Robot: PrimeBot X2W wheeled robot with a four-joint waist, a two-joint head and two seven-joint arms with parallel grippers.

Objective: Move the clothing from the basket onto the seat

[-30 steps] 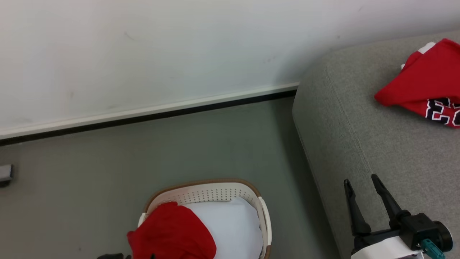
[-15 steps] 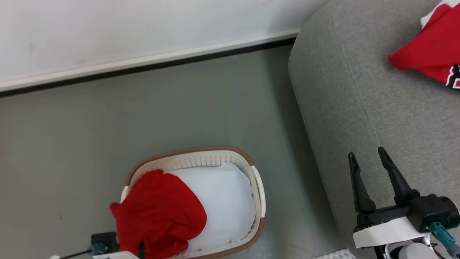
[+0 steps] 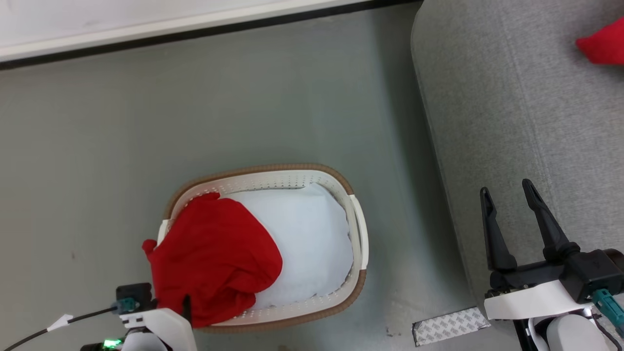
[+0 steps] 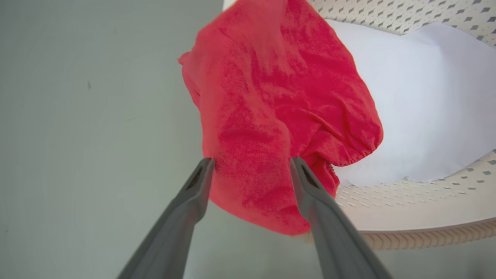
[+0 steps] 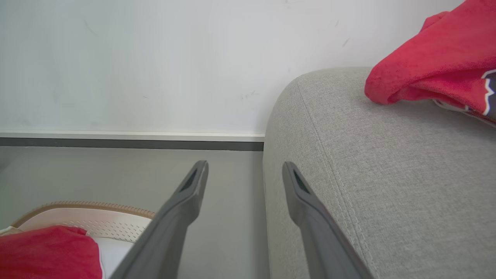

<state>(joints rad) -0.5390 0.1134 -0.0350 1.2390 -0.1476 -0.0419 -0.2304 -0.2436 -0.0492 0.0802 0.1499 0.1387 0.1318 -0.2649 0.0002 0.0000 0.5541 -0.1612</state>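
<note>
The cream basket (image 3: 359, 229) with a brown rim stands on the floor left of the grey seat (image 3: 512, 122). A plain red piece of clothing (image 3: 214, 258) lies over the basket's left end, on a flat white cloth (image 3: 312, 243). My left gripper (image 4: 252, 160) is open, its fingertips on either side of the red clothing (image 4: 279, 112) near its lower edge, at or just above the fabric. A second red garment (image 5: 434, 66) with black-and-white lettering lies on the seat (image 5: 387, 174). My right gripper (image 3: 505, 187) hangs open and empty over the seat's left edge.
A white wall with a dark baseboard (image 3: 195, 31) runs behind the basket. Grey-green floor (image 3: 122, 146) surrounds the basket. A patterned grey patch (image 3: 448, 325) lies on the floor by the seat's near corner.
The head camera has tilted down, so the whole basket now shows and the garment on the seat has slid to the picture's edge. My left wrist has come into view at the lower left.
</note>
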